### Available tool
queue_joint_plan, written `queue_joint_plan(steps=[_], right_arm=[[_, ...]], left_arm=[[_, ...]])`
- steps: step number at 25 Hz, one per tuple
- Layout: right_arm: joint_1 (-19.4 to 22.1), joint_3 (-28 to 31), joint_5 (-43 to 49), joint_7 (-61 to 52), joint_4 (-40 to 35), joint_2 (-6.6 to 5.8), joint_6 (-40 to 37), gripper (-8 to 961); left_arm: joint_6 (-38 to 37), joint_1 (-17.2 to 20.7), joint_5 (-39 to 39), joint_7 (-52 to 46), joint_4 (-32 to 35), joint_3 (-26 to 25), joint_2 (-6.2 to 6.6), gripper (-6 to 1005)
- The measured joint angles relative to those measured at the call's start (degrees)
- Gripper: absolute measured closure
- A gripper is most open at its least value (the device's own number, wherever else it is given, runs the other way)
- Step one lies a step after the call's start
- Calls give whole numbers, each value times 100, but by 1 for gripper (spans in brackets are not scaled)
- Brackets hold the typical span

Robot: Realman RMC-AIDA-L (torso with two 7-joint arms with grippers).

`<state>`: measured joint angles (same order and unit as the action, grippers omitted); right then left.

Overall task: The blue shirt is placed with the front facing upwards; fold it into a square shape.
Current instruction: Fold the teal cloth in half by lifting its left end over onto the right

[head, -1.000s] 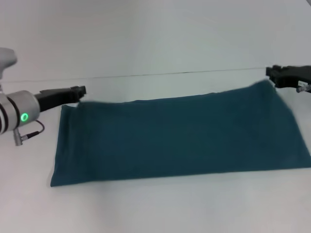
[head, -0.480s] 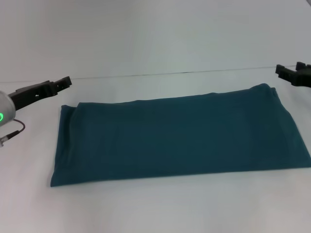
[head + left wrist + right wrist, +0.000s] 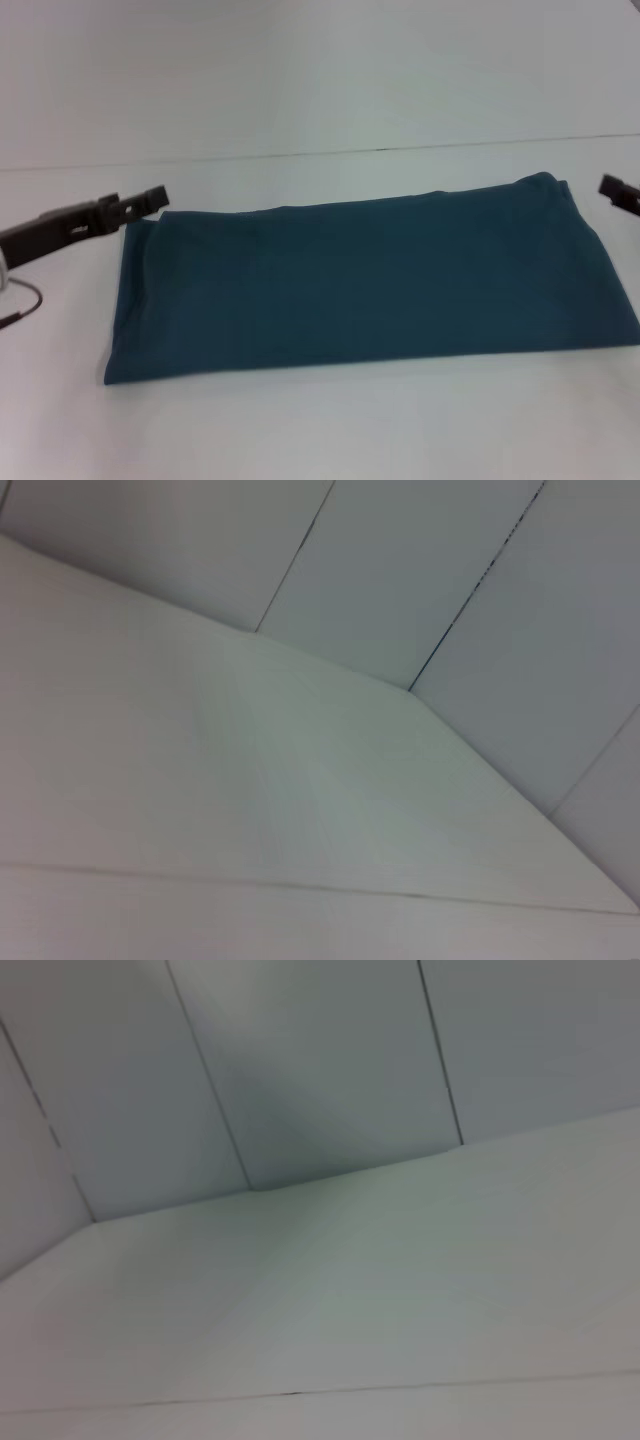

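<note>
The blue shirt (image 3: 370, 280) lies flat on the white table (image 3: 320, 430) as a long folded band, with only plain teal cloth showing. My left gripper (image 3: 150, 198) hovers at the band's far left corner, open and holding nothing. Only the tip of my right gripper (image 3: 620, 193) shows at the picture's right edge, just off the shirt's far right corner and apart from the cloth. Neither wrist view shows the shirt or any fingers.
The table's far edge (image 3: 320, 153) runs behind the shirt, with a pale wall beyond it. Both wrist views show only the white table surface (image 3: 250, 810) and wall panels (image 3: 320, 1060).
Both grippers let go of the shirt's far corners, which dropped flat. The right gripper has drawn off to the right edge. The left one pulled away, then came back beside its corner.
</note>
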<state>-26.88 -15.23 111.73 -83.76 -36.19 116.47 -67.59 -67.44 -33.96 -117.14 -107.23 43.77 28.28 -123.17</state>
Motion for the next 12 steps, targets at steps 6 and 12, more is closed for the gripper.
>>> queue_joint_plan(steps=[6,12], right_arm=[[547,-30,50,-693,-591,-18,-965,136],[813,-34,505,-1530,-957,-193,-1648,136]], left_arm=[[-277,264,-32,-12,35,16,-21,99],[-554,459,-128,-19,49,20,-42,98]])
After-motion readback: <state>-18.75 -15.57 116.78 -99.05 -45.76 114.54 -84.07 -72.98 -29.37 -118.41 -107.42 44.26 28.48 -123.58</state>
